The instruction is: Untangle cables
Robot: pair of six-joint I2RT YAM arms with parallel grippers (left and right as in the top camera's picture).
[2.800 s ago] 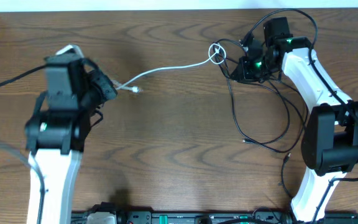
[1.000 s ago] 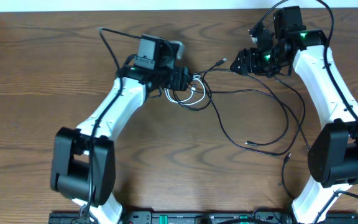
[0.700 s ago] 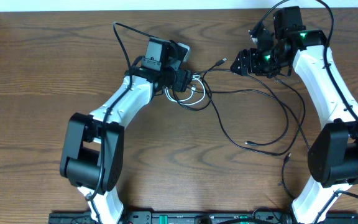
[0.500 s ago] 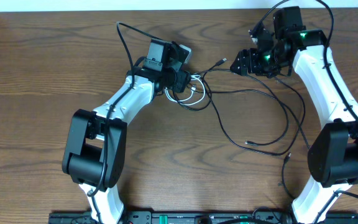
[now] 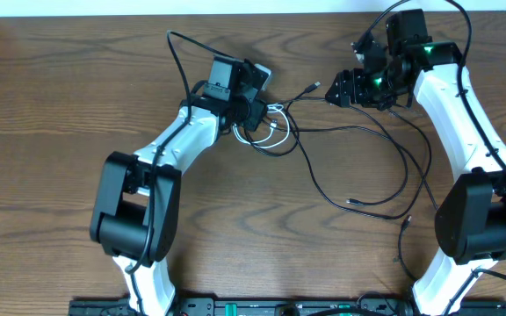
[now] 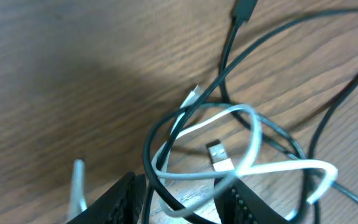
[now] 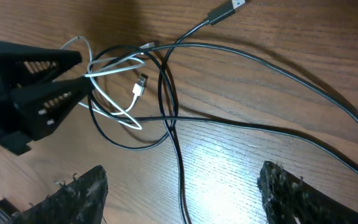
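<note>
A brown wood-grain table (image 5: 60, 175) carries long thin black cables (image 6: 146, 155) that sprawl from 12 toward 4 o'clock and loop around a short white cable (image 6: 253, 134) near 12. The left gripper (image 5: 258, 112) has its jaws partly apart, with those loops lying between them. The right gripper (image 7: 182, 171), at 1 o'clock, gapes wide and holds nothing.

The tabletop (image 5: 60, 105) is brown and wood-grained with a soft sheen, showing pale glare below the right pincer (image 7: 182, 199), whose black pads (image 7: 288, 190) look rough and frayed. The black cables (image 7: 180, 180) have smooth, faintly glossy sheaths. Between the matt, ribbed black plastic fingers (image 6: 118, 200) of the left pincer (image 6: 179, 190), the white cable (image 6: 253, 134) is glossy, and its plug (image 6: 219, 155) is bright metal.
</note>
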